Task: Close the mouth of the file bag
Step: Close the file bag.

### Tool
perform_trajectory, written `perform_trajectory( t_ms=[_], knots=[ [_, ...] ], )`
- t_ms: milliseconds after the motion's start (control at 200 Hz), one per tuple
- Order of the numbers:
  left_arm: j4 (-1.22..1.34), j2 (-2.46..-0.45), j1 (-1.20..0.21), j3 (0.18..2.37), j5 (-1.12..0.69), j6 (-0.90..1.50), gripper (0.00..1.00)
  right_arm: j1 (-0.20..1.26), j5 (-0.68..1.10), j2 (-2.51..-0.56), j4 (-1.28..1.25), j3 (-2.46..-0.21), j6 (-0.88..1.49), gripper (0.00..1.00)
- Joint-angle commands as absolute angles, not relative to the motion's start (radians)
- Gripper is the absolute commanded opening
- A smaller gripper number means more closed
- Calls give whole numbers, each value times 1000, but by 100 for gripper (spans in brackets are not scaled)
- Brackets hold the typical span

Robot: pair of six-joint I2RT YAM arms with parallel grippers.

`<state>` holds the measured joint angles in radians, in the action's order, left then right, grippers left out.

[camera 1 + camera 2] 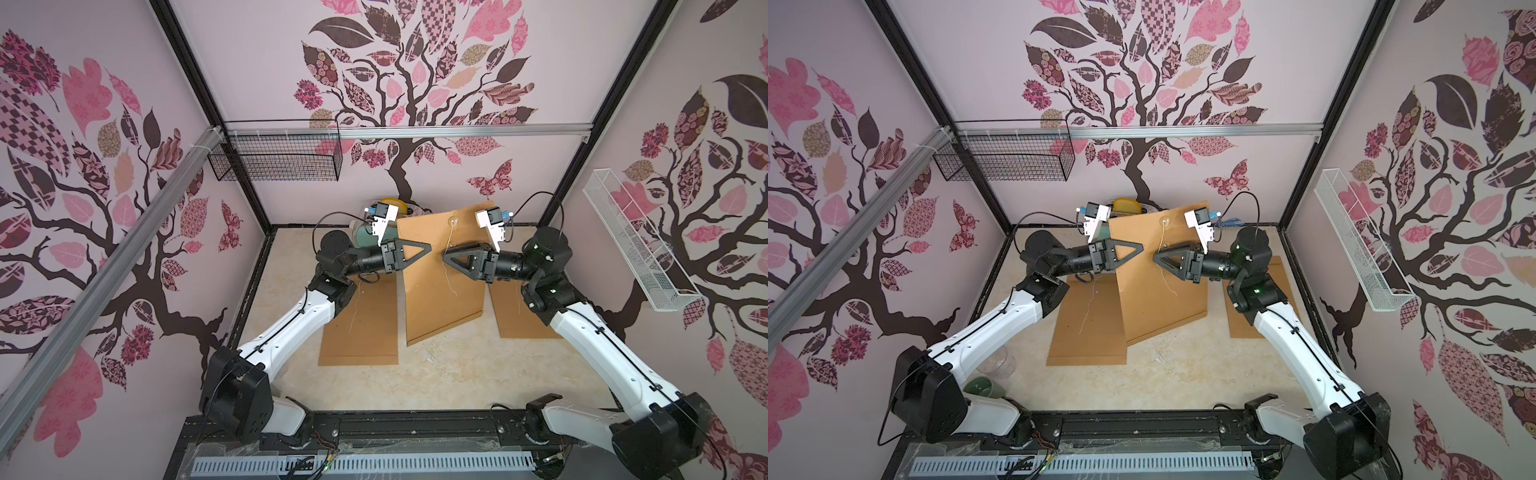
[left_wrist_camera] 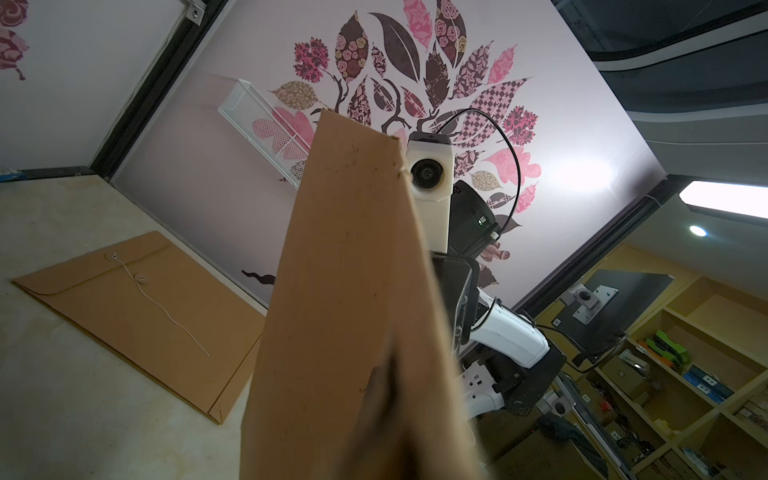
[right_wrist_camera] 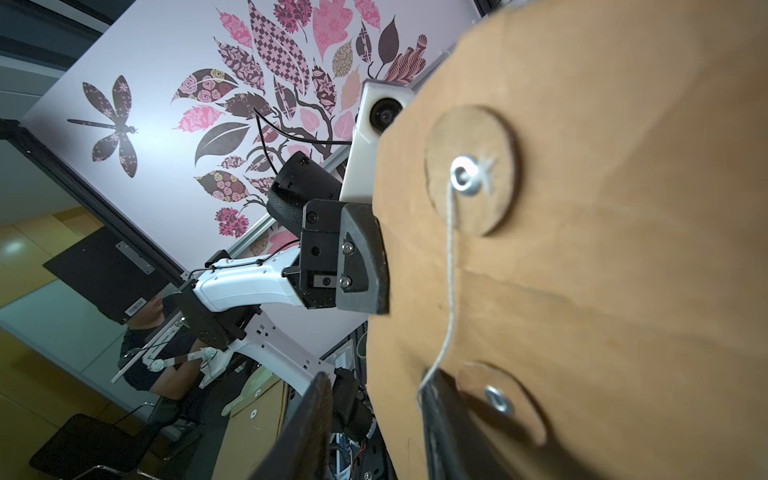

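File bag [image 1: 428, 307]: held upright over mid-worktop [image 1: 436, 374], between your two claws. Left claw [image 1: 428, 248]: clenched on its edge. Right claw [image 1: 445, 257]: jaws apart, string [image 3: 451, 266] draped against one finger [image 3: 449, 419]. Flat envelope [image 1: 361, 332] on your left side, second envelope [image 1: 519, 316] on your right.

Both top views look steeply down from overhead on the whole worktop [image 1: 374, 386], nearly the same picture. The left wrist camera [image 3: 384, 112] and right wrist camera [image 2: 428, 172] sit close against the raised file bag [image 2: 353, 291], tilted upward, facing each other.
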<state>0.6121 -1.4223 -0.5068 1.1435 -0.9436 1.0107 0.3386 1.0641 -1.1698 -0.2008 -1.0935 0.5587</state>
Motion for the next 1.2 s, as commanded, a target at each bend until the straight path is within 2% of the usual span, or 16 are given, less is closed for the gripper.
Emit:
perform_trajectory(
  t_ms=[0, 295, 685, 960, 1195],
  knots=[
    [638, -1405, -512, 1152, -934, 998, 0, 347, 1104, -1151, -248, -1070, 568, 31],
    [715, -1424, -514, 1150, -931, 1059, 0, 348, 1092, -1106, -278, -977, 563, 2],
    [775, -1425, -518, 1130, -920, 1107, 0, 348, 1040, -1102, -246, -951, 573, 0],
    [833, -1434, -534, 1133, -932, 1151, 0, 349, 941, -1115, 109, -1049, 435, 0],
    [769, -1432, -543, 1134, -936, 1101, 0, 350, 953, -1110, 141, -1072, 475, 0]
  ],
)
